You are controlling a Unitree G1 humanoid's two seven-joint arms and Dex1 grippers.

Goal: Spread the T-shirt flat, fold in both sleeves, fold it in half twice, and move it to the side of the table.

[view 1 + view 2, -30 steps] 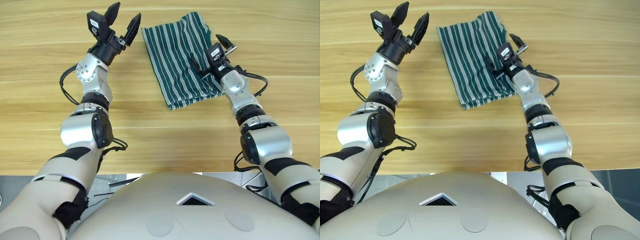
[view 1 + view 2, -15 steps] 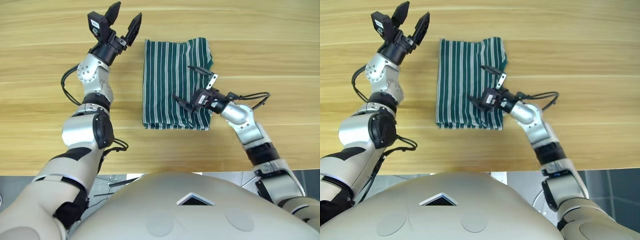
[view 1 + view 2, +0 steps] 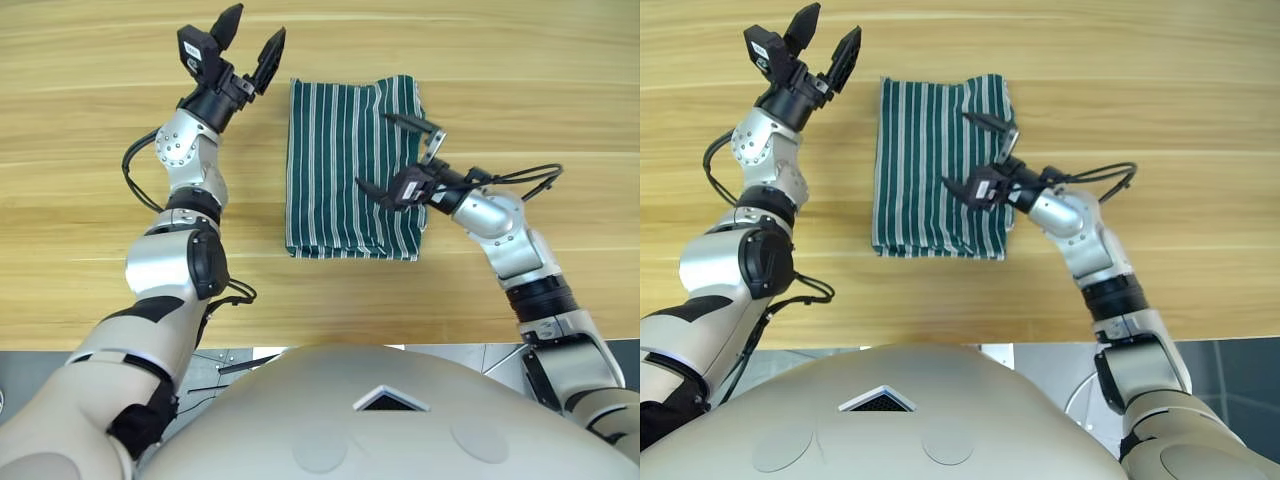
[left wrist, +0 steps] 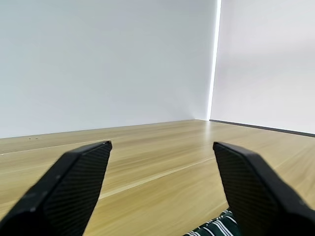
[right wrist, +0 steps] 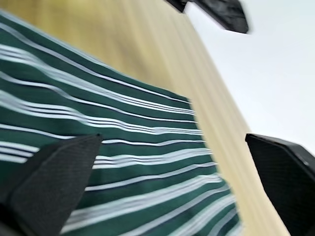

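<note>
Left eye view: right claw (image 3: 372, 150) spread over T-shirt (image 3: 330, 170) rt edge.

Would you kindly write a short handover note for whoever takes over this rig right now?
The left gripper is open and empty, raised beside the far left corner of the shirt.
The right gripper is open over the shirt's right edge, gripping nothing.
The green-and-white striped T-shirt lies folded into a compact rectangle near the middle of the wooden table.
Done: the folding appears finished.
Left: probably only moving the shirt to the side of the table.
</note>
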